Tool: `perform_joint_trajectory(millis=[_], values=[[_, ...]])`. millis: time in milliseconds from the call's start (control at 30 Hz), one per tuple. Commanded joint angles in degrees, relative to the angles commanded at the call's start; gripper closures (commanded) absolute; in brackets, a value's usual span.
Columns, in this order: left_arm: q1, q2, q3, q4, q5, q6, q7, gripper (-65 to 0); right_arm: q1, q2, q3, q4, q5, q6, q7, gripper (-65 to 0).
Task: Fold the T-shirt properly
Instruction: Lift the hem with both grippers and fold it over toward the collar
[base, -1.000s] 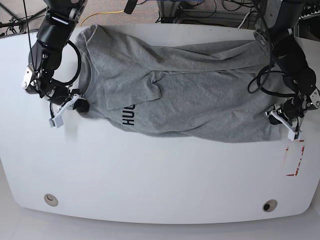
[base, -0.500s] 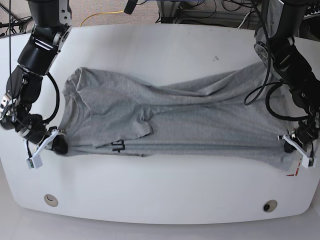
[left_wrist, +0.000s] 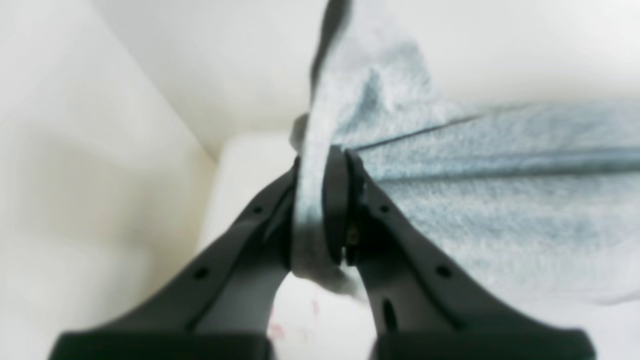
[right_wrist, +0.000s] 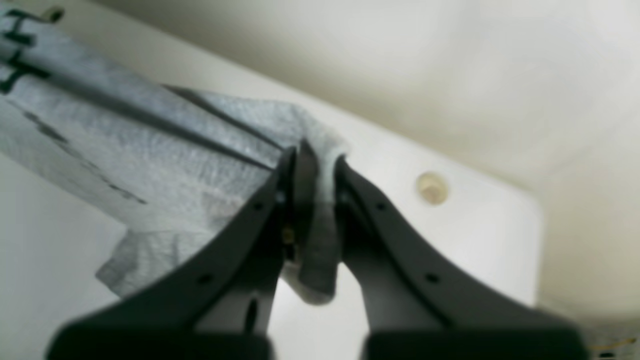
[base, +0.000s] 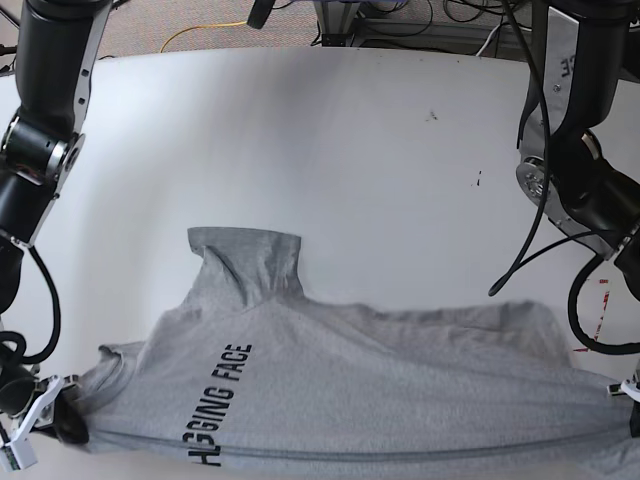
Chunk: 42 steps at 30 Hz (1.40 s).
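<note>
With both sets of jaws clamped on cloth, the left gripper (left_wrist: 322, 205) and right gripper (right_wrist: 312, 200) held the grey T-shirt (base: 340, 385) stretched along the white tabletop's (base: 330, 140) near edge, one sleeve (base: 245, 258) trailing, apparently no fold yet made.
</note>
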Motion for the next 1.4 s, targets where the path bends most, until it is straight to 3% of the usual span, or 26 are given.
perform_joint_trajectory(millis=[133, 300, 433, 600, 700, 967, 1267, 1400], values=[[-3.0, 0.0, 2.3, 3.3, 0.0, 0.0, 0.6, 0.0, 6.1, 1.8, -1.7, -0.3, 2.5, 0.88, -2.0, 0.0], [-2.5, 0.4, 3.4, 8.3, -0.1, 0.0, 5.0, 0.0, 5.5, 5.5, -1.8, -0.2, 7.6, 1.58, -3.3, 0.0], [1.8, 2.5, 3.3, 8.9, -0.1, 0.0, 5.2, 0.0, -1.7, 6.4, -0.3, 0.1, 11.1, 1.58, -3.4, 0.0], [9.5, 4.0, 3.3, 14.2, -0.1, 0.0, 5.4, 0.0, -17.9, 7.3, 10.9, 0.6, 16.3, 1.93, -3.4, 0.0], [14.8, 4.3, 3.3, 16.5, -0.1, 0.0, 5.4, 0.0, -25.8, 6.9, 14.4, 3.3, 17.2, 1.93, -3.4, 0.0], [29.7, 5.4, 2.2, 20.2, -0.1, 0.0, 5.4, 0.0, -45.8, 0.6, 23.6, 12.7, 17.6, 1.93, -3.4, 0.0], [48.9, 5.5, -2.0, 21.1, -0.1, 0.0, 5.4, 0.0, -62.0, -6.9, 24.7, 19.3, 17.7, 1.85, -3.4, 0.0], [54.9, 5.5, -6.2, 20.7, 0.0, 0.0, 5.2, 0.0, -68.0, -10.0, 28.7, 21.9, 17.2, 1.85, -3.4, 0.0]])
